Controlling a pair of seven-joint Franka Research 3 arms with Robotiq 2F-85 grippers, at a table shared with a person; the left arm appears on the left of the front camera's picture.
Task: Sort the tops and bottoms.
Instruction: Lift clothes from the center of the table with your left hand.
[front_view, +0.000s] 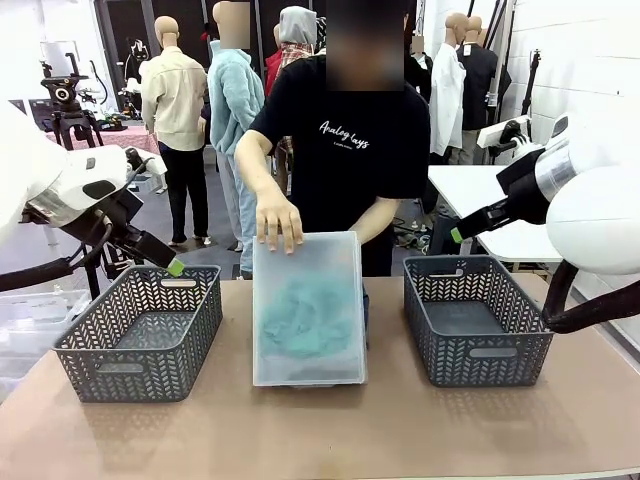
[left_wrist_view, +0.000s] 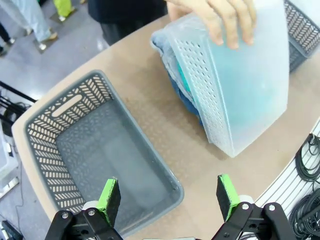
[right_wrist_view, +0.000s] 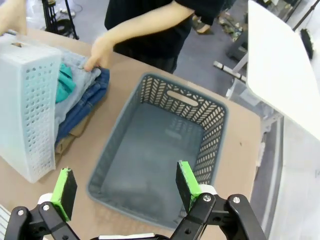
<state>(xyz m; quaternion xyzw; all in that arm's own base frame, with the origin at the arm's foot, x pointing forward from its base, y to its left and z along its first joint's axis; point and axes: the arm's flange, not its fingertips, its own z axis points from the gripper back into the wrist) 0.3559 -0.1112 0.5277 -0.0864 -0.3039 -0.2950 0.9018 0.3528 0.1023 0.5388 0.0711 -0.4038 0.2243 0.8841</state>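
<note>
Teal-green soft shirt (front_view: 298, 322), one of the tops, shows as a cloudy patch through the floor of a translucent white plastic bin (front_view: 330, 260). A person's hand (front_view: 279, 222) holds the bin tipped on its side at the middle of the tan desk (front_view: 320, 440). A grey plastic left basket (front_view: 140, 330) with a herringbone lattice and a matching right basket (front_view: 478, 318) flank the bin, and nothing is in either. The left tool (front_view: 176, 267) hangs above the left basket's far rim. The right tool (front_view: 456, 236) hangs above and behind the right basket.

From the left wrist, the left tool (left_wrist_view: 168, 197) is released, its green pads spread wide over a corner of the left basket (left_wrist_view: 60, 130) with nothing between them. The bin (left_wrist_view: 250, 100) leans just beside that basket, with fingers resting on its upturned floor. Blue denim and teal cloth bulge from its open mouth onto the desk.

From the right wrist, the right tool (right_wrist_view: 125, 192) is likewise released and grasps nothing, above the right basket (right_wrist_view: 200, 115). Beside the basket, a stack slides out of the bin (right_wrist_view: 27, 100). The teal shirt (right_wrist_view: 64, 82) is uppermost, then pale light-blue denim shorts (right_wrist_view: 80, 70), darker mid-blue denim shorts (right_wrist_view: 85, 105) and a tan-khaki top (right_wrist_view: 67, 142) on the desk. The person's other hand (right_wrist_view: 97, 52) touches the pale denim.

Sorting looks not yet begun. All four garments sit in one pile, and every pick and drop is left to do.
</note>
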